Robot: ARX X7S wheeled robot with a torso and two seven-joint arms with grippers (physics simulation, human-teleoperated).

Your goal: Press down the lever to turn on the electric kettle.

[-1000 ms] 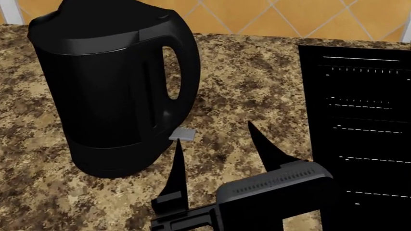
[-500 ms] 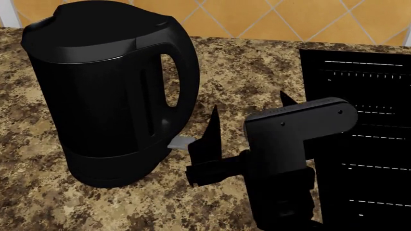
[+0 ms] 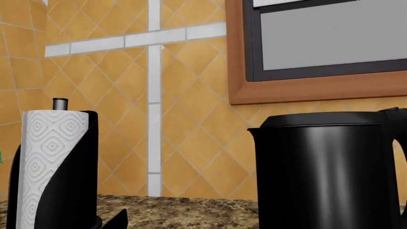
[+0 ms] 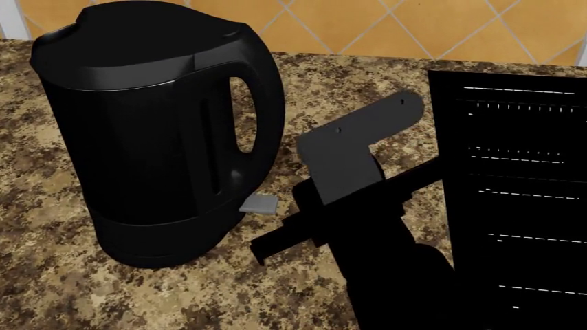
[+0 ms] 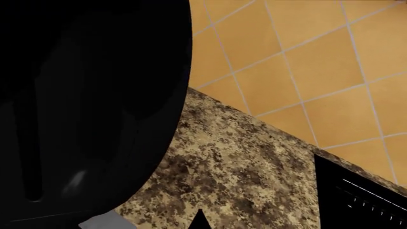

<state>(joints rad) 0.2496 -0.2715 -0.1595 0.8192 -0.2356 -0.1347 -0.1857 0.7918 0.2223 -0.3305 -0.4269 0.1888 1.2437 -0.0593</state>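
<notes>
The electric kettle (image 4: 156, 137) stands upright on the speckled countertop (image 4: 55, 289) at the left of the head view. Its lever (image 4: 260, 203), a small light-grey tab, sticks out low under the handle. My right arm (image 4: 385, 261) reaches in just right of the lever, and its own body hides the fingertips in this view. In the right wrist view the right gripper (image 5: 200, 220) shows as one centred black tip, shut and empty, beside the lever (image 5: 105, 222) and the kettle (image 5: 89, 95). The left gripper (image 3: 203, 224) shows one fingertip (image 3: 118, 220) off-centre, open, facing the kettle (image 3: 324, 171).
A flat black stovetop panel (image 4: 523, 206) with white markings lies at the right, close to my right arm. A paper towel roll (image 3: 47, 167) on a black holder stands to one side of the kettle. An orange tiled wall (image 4: 367, 27) backs the counter.
My right gripper has turned and moved in toward the lever. Its two fingers, spread apart before, are now hidden under the wrist in the head view. The kettle has not moved.
</notes>
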